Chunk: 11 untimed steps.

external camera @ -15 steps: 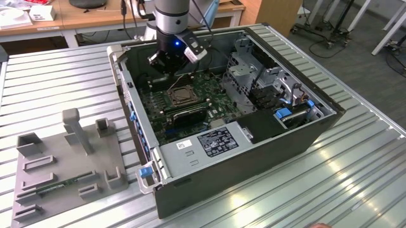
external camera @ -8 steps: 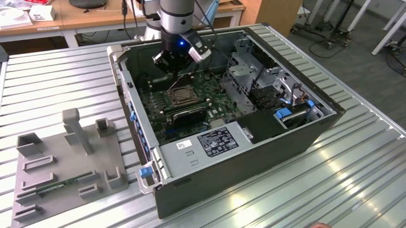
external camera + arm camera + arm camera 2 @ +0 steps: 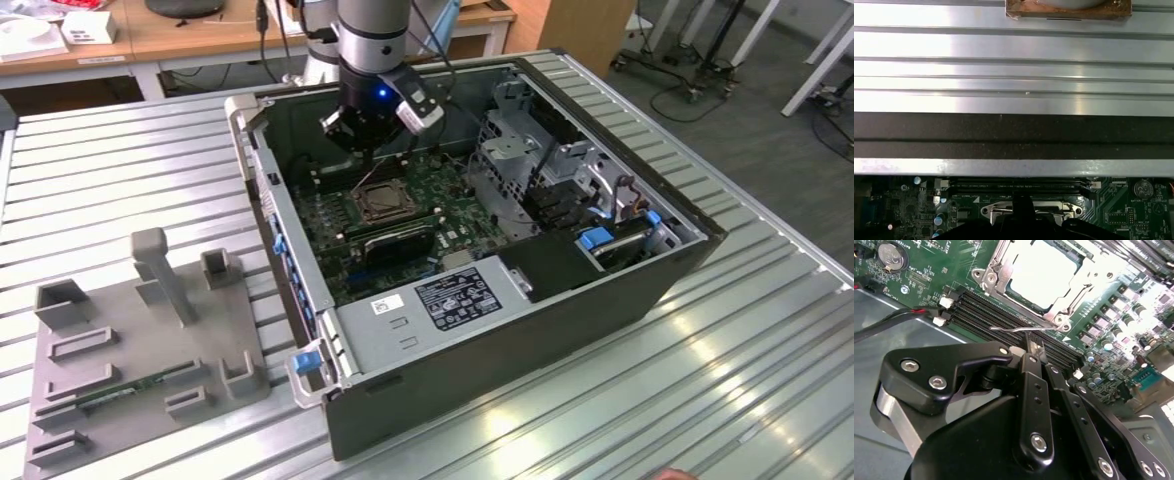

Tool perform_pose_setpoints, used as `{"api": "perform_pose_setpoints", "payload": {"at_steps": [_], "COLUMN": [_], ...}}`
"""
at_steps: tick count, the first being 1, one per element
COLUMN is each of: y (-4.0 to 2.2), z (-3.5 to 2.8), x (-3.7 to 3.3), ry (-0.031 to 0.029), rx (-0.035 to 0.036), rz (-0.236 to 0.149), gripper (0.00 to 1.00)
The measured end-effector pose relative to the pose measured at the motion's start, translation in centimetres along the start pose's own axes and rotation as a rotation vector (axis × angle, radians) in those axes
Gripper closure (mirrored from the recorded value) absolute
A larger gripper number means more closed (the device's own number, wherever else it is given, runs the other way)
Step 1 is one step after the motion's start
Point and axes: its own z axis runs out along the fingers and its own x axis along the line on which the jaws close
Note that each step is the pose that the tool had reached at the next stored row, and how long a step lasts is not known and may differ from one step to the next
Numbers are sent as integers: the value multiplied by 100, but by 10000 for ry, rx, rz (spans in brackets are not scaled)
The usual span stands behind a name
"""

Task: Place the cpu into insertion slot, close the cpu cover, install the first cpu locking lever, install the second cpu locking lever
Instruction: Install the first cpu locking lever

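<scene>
The cpu lies in the insertion slot, its bright silver top showing through the window of the cpu cover. The cover lies flat over it on the green board inside the open computer case. A thin wire locking lever stands raised at an angle from the socket's corner, its free end over the memory slots. My gripper is shut, and its narrow tip sits right at this lever. In the exterior view the gripper hangs just behind the socket. The first wrist view shows the socket partly behind the dark fingers.
Long black memory slots lie between gripper and socket. A black cable and a coin battery are nearby. The drive cage and power supply crowd the case. A grey fixture tray sits at the exterior view's left.
</scene>
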Motion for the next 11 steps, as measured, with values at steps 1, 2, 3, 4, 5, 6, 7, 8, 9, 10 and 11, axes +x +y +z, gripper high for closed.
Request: {"api": "perform_pose_setpoints", "payload": {"at_steps": [1, 2, 3, 4, 5, 6, 7, 8, 9, 10, 11], "y": [-1, -3, -4, -5, -6, -6, -6, -6, -6, -6, -7], "z": [9, 19, 28, 38, 48, 52, 52, 52, 53, 53, 54], "x": [-2, -4, -5, -6, -6, -6, -6, -6, -6, -6, -10], "ry": [1, 1, 1, 1, 0, 2, 2, 2, 2, 2, 2], "rx": [-17, -37, -60, -89, -116, -138, -146, -147, -148, -149, -154], "rz": [0, 0, 0, -1, -1, -2, -3, -3, -4, -4, -5], "gripper": [89, 89, 89, 89, 89, 89, 89, 89, 89, 89, 89]}}
